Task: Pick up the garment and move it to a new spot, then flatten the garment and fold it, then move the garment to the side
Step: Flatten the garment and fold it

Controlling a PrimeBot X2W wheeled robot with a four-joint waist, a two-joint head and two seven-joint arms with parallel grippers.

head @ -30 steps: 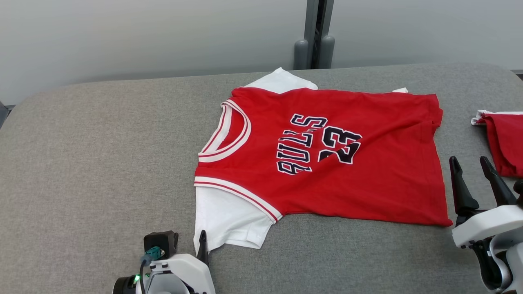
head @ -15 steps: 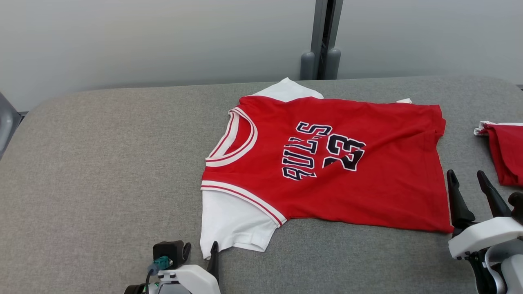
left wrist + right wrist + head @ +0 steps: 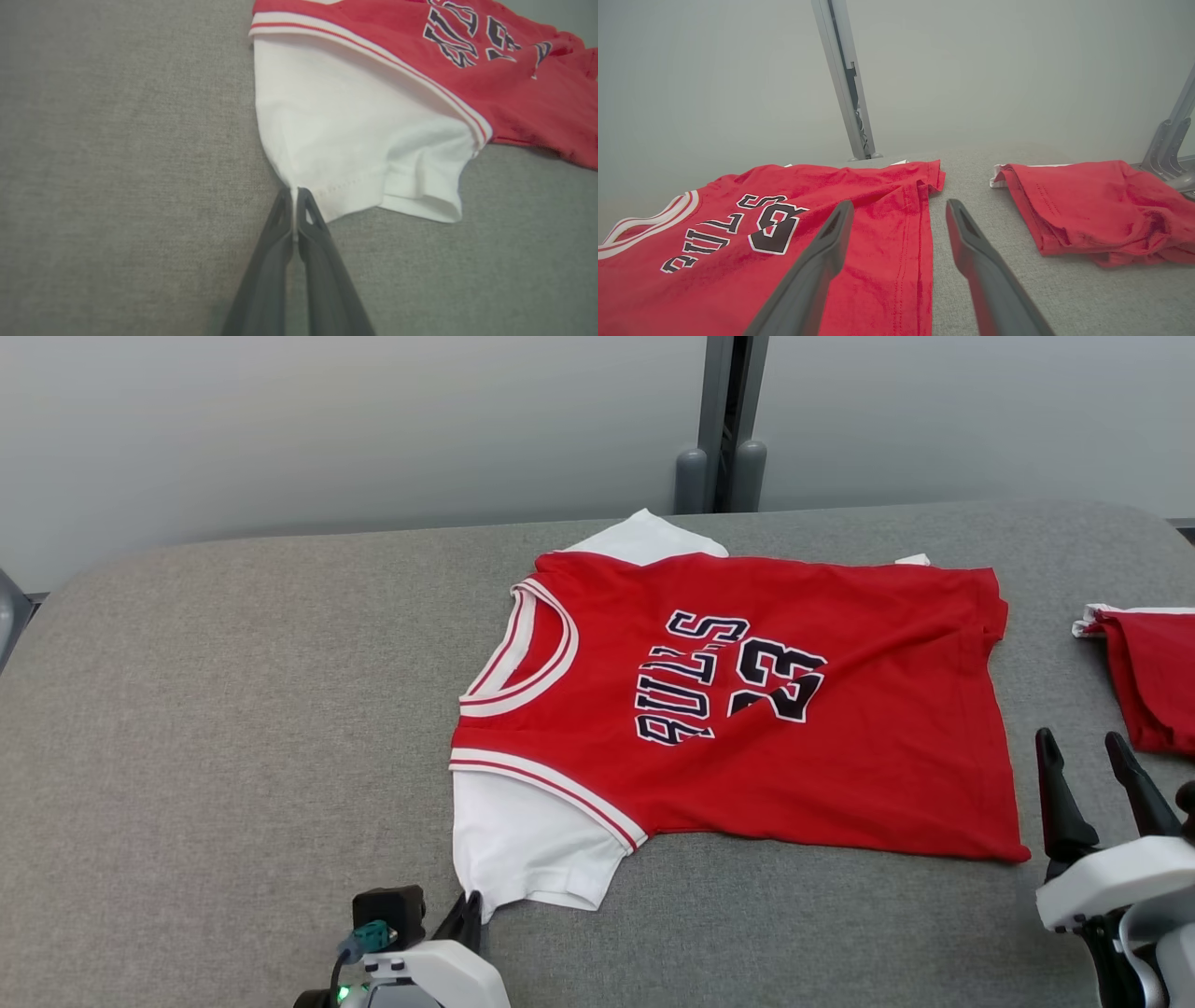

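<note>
One sleeve (image 3: 345, 116) in left end effector (image 3: 294, 192)

The garment (image 3: 747, 709), a red jersey with white sleeves and dark "BULLS 23" lettering, lies spread flat mid counter (image 3: 233, 709), collar toward its left edge, hem corner perhaps slightly rumpled.

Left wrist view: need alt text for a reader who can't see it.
The left gripper is shut on the hem corner of the white sleeve of a red Bulls jersey, which lies on a grey fabric surface. Its red body with dark lettering sits at the upper right.
</note>
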